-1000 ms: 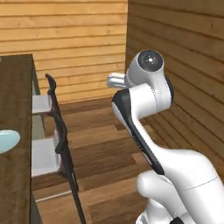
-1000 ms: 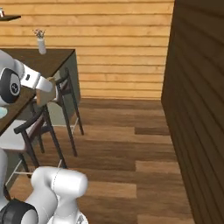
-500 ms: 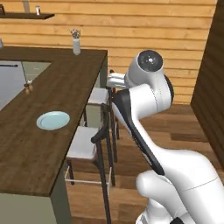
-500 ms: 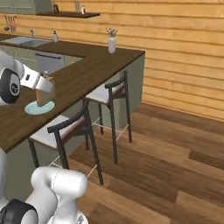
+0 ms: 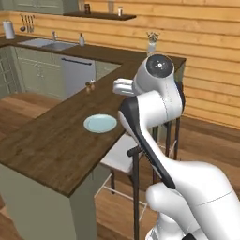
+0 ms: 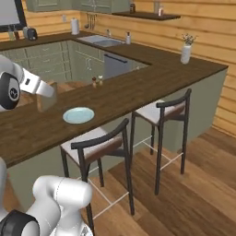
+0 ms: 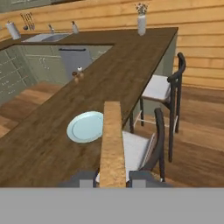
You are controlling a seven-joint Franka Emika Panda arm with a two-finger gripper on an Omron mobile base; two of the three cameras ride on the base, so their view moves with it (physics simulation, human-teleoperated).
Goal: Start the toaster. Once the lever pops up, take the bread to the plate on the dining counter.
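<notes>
In the left base view, the plate (image 5: 100, 123) is lying bare on the dining counter (image 5: 51, 140), with the white arm rising just to its right.

In the right base view, the gripper (image 6: 47, 91) is hanging over the dining counter (image 6: 138, 87), holding the bread (image 6: 46, 97) upright, left of the plate (image 6: 78, 115) and apart from it.

In the hand view, the gripper (image 7: 113, 178) is clamping its 2 fingertips (image 7: 86, 179) on the bread (image 7: 112, 142), seen edge-on. The plate (image 7: 85, 126) is sitting just beside the slice on the dining counter (image 7: 127, 65), and 2 chairs (image 7: 168, 105) are standing along the right edge.
</notes>
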